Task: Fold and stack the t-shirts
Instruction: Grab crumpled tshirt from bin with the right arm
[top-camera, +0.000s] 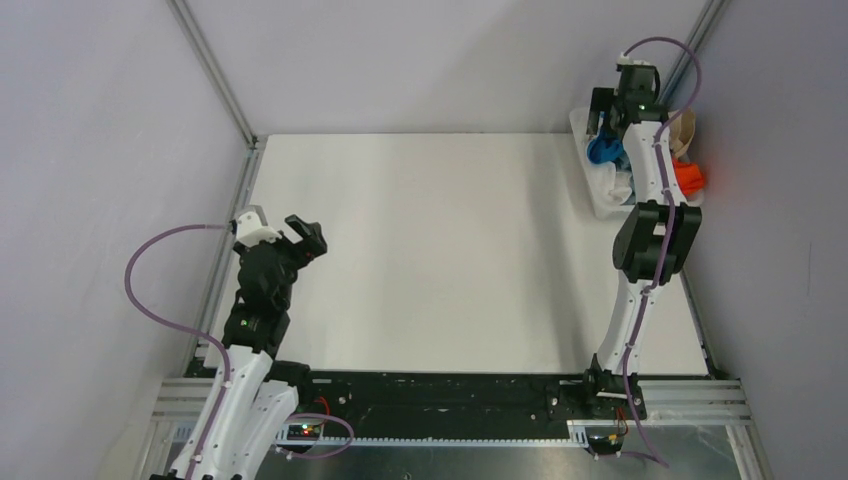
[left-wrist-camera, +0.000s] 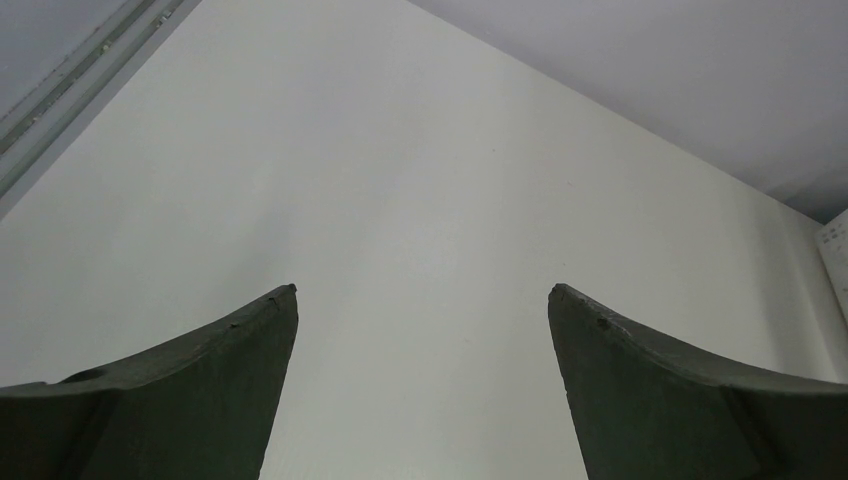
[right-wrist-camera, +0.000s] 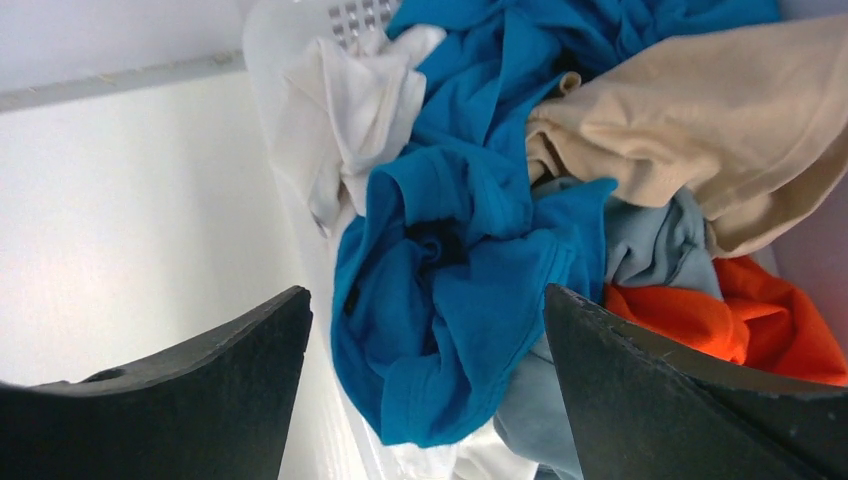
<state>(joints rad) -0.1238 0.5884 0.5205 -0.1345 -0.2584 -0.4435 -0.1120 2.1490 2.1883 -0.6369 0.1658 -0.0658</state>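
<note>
No txt, labels, brands or nos. I can read in any view. Small circuit board (top-camera: 303, 431) well behind my left gripper (top-camera: 310, 232), by that arm's base: any markings on it are too small to make out.

L hand (left-wrist-camera: 422, 290), R hand (right-wrist-camera: 427, 290): both agape.

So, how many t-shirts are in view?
5, heaped in the basket, right wrist view: blue central, white upper left, tan upper right, grey-blue below tan, orange lower right. Others may be hidden.
</note>
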